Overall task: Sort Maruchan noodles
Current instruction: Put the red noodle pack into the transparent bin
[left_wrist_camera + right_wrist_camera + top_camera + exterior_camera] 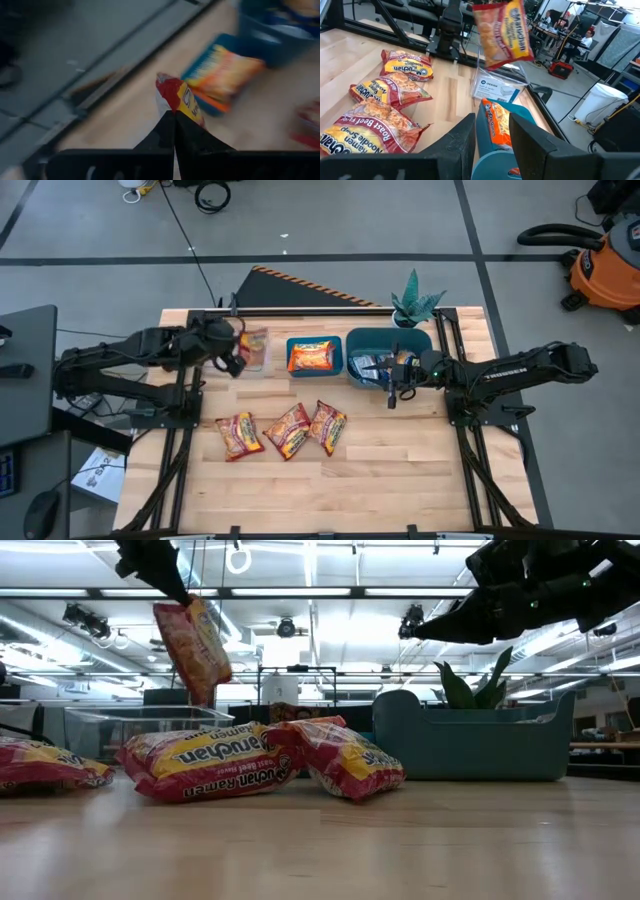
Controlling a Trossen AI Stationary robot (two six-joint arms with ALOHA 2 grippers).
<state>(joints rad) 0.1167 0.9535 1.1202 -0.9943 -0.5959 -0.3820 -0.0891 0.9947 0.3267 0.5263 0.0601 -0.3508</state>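
Wooden table (400, 480), sorting partway: left gripper (240, 352), fingers clamped on one red packet (254, 348), hangs above the clear tray (140, 720); three red packets (287, 430) remain loose; right gripper (393, 384), fingers parted and empty, hovers at the large bin (365, 340).

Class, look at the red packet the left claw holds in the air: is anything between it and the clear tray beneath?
Nothing visible. The left claw holds the red packet hanging freely above the clear tray; the three packets on the table lie off to the side.
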